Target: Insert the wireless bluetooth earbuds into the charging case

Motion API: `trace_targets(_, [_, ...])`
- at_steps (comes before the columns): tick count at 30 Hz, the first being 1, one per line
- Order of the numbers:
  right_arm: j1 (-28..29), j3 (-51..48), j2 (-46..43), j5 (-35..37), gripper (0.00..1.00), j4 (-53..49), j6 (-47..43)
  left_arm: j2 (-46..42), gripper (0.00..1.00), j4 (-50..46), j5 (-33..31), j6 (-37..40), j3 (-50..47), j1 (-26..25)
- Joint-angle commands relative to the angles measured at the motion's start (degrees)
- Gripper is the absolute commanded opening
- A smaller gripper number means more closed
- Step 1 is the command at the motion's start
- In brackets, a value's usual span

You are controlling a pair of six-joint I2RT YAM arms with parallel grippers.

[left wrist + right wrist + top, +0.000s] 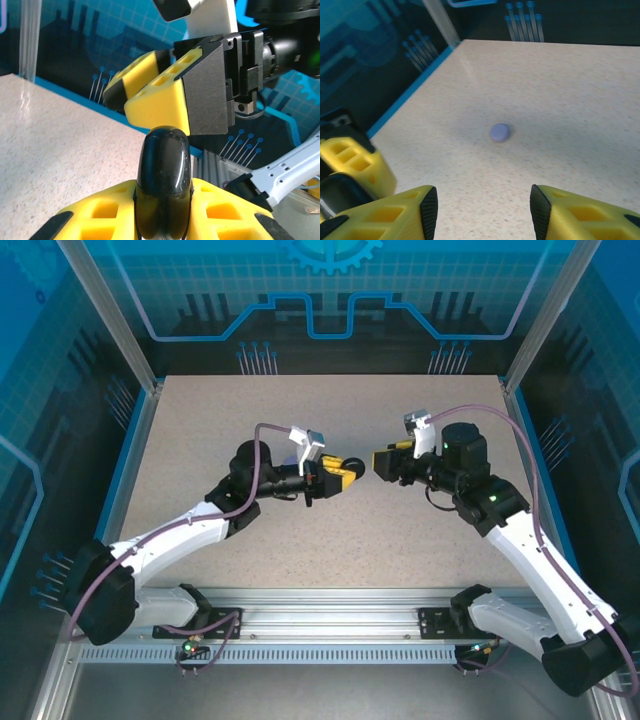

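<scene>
Bench [300, 420]: beige, fine speckle. Left hand [350, 472]: yellow, black tips. Charging case [163, 180]: glossy black. Rounded item [499, 132]: pale lavender.

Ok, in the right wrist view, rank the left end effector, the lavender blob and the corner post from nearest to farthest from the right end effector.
1. Left end effector, gripping the black case, lower left, close beside the right end effector.
2. Lavender blob, out on the table.
3. Corner post, far back corner.
</scene>
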Motion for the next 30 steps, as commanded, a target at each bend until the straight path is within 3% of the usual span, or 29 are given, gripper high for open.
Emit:
trace_targets(1, [0.05, 1.75, 1.76, 10.33, 0.55, -6.24, 0.27, 0.61, 0.05, -4.71, -4.94, 0.45, 2.8, 0.43])
trace_targets(6, [-0.69, 1.44, 5.2, 13.04, 0.55, -8.48, 1.21, 2.35, 0.05, -11.5, -9.88, 1.05, 4.89, 0.56])
trace_targets(16, [-1.13, -0.57, 11.17, 12.93, 0.56, -8.04, 1.21, 10.64, 0.06, -18.45, -21.55, -5.39, 7.61, 2.95])
trace_targets(30, [-2.0, -1.86, 18.42, 11.21, 0.57, -7.97, -0.02, 28.96, 0.07, -24.54, -17.29, -19.75, 15.32, 5.25])
